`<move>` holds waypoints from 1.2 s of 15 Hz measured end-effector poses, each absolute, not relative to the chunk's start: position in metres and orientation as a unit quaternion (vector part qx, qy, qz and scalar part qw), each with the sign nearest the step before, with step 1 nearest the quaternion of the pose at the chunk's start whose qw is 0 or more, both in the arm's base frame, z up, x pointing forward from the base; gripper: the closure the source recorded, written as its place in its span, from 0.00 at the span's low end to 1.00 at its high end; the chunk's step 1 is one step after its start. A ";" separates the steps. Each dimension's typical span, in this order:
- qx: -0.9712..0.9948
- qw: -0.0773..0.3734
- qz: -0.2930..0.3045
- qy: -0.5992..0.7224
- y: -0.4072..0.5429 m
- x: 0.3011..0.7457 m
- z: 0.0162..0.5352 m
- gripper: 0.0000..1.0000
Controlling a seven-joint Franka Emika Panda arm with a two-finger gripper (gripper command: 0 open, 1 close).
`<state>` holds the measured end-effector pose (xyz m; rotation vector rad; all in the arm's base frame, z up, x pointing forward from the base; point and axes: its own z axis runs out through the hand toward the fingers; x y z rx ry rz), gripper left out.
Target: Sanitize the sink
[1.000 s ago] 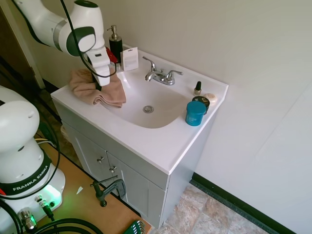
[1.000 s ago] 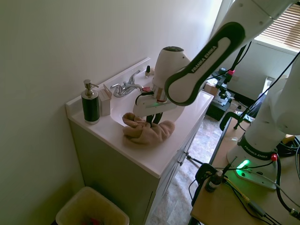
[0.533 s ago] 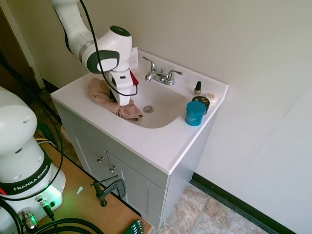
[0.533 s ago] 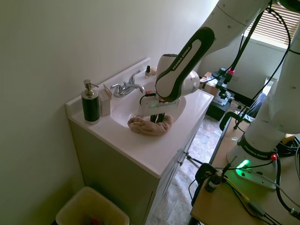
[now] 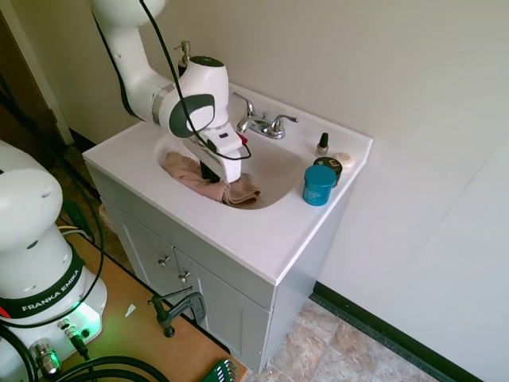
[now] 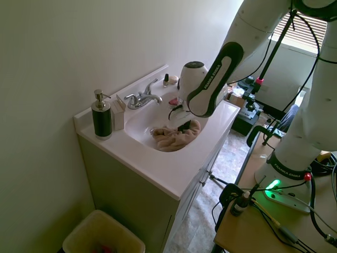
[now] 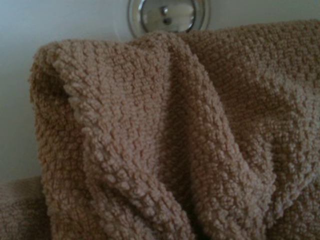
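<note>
The claw (image 5: 213,173) is lowered into the sink (image 5: 274,171) and buried in a tan towel (image 5: 208,177); whether its fingers are clamped on the cloth cannot be told, since the folds hide them in both exterior views. The towel is bunched on the basin floor and up the front wall of the sink, and in the wrist view its edge lies just beside the round metal drain (image 7: 167,15).

The step in hand is judged to be wiping the basin with the cloth. For it to be done well, downward pressure should be kept steady, the cloth dragged across the floor past the drain and up each wall, and the faucet (image 5: 261,122) avoided.

On the tabletop beside the sink, opposite the arm, a teal jar (image 5: 319,185) and a small bottle (image 5: 322,144) stand close to the rim and could be knocked.
</note>
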<state>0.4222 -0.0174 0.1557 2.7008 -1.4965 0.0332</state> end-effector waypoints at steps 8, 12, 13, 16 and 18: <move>0.923 0.098 0.104 -0.358 -0.042 0.425 0.143 1.00; 0.932 0.128 0.156 -0.302 -0.043 0.423 0.135 1.00; 0.932 0.138 0.167 -0.289 -0.042 0.423 0.134 1.00; 0.912 0.151 0.216 -0.315 -0.035 0.424 0.121 1.00; 0.896 0.141 0.238 -0.347 -0.027 0.424 0.114 1.00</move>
